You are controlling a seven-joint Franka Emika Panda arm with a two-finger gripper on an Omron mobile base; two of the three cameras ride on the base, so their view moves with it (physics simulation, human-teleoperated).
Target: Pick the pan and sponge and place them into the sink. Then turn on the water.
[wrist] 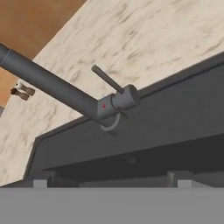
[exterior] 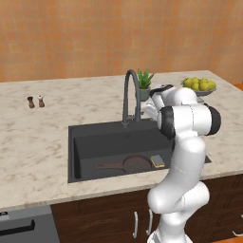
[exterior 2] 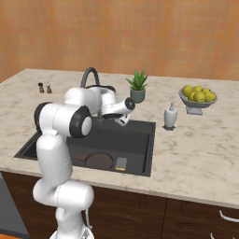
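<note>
Sink (exterior: 90, 137): centre of frame, set in the desk (exterior: 33, 142).
Sink contents: pan (exterior: 135, 164) and sponge (exterior: 157, 161) side by side, at lower right of basin.
Faucet (exterior: 129, 95): behind basin.
End effector (exterior 2: 122, 120): beside faucet; opening cannot be judged.

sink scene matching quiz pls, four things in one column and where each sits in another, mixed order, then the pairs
Things:
1. pan
2. sponge
3. lemon bowl
4. soap bottle

Places:
A. on the counter just right of the sink, by its back corner
B. on the basin floor, handle pointing left in the left base view
C. far right of the counter, toward the wall
D. on the basin floor, right beside the pan

Pairs: 1-B, 2-D, 3-C, 4-A
</note>
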